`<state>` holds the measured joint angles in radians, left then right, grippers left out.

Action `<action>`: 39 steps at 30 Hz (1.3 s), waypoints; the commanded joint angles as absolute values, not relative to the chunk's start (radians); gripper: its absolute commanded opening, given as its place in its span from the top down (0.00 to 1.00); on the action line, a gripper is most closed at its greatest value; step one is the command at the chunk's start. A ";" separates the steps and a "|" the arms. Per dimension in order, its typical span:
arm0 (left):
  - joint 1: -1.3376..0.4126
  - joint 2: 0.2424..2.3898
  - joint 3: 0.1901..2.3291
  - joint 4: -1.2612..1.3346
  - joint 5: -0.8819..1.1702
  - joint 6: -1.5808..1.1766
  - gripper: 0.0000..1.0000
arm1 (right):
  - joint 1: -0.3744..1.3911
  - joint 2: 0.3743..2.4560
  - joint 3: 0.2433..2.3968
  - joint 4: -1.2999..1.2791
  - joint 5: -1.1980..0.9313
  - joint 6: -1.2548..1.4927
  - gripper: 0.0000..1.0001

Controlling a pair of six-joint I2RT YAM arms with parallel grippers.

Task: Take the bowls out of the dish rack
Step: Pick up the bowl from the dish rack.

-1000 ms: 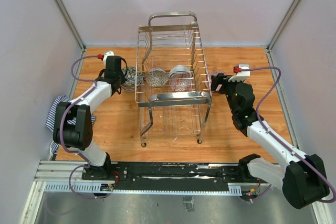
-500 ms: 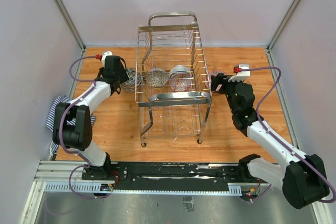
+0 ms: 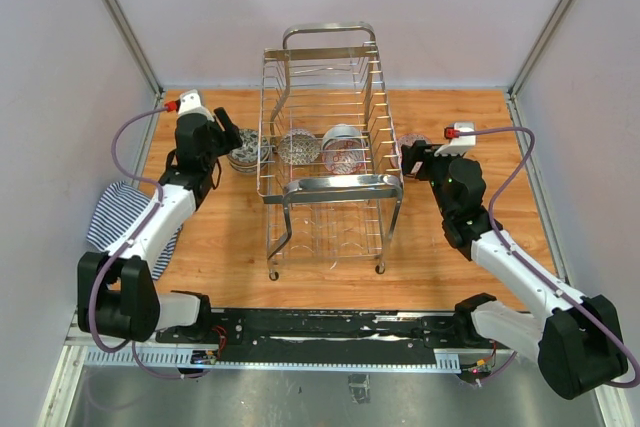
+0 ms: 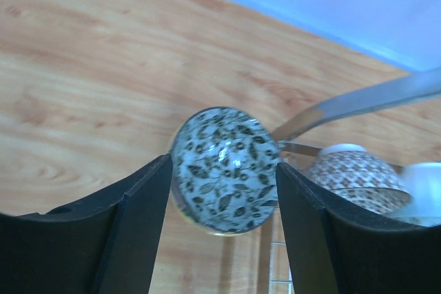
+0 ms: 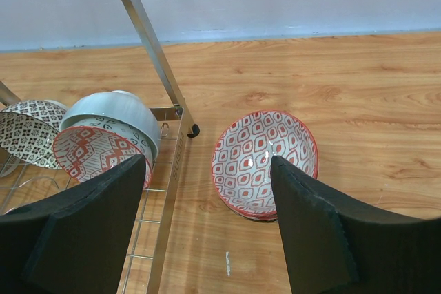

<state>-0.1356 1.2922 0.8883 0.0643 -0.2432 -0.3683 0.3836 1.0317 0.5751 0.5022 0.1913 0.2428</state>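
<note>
A chrome dish rack [image 3: 325, 162] is placed mid-way across a wooden table [image 3: 230, 237], with bowls [image 3: 343, 150] propped inside. A leaf-patterned bowl [image 4: 224, 169] is set just beside its left side, a red-patterned bowl [image 5: 264, 163] beside its right. The left gripper [image 3: 228, 130] and right gripper [image 3: 410, 159] are spread wide, nothing held.

We note a wood-grain bench [image 3: 230, 237], enclosed by plain pale walls [image 3: 420, 7] and aluminium corner posts [image 3: 120, 19], evenly lit.
</note>
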 commanded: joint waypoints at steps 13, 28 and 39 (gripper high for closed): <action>-0.232 1.356 0.760 0.541 0.052 -0.187 0.37 | 0.373 0.982 0.590 0.512 0.191 0.242 0.26; -0.341 1.540 0.743 0.731 -0.115 -0.053 0.47 | 0.373 0.960 0.572 0.526 0.201 0.237 0.25; -0.389 1.592 0.744 0.744 -0.168 0.026 0.46 | 0.363 0.963 0.562 0.536 0.198 0.240 0.25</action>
<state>-0.3698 1.5787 0.7525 0.6949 -0.1375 -0.0273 0.3828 0.9745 0.5747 0.5026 0.1856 0.2420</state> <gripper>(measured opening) 0.539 0.745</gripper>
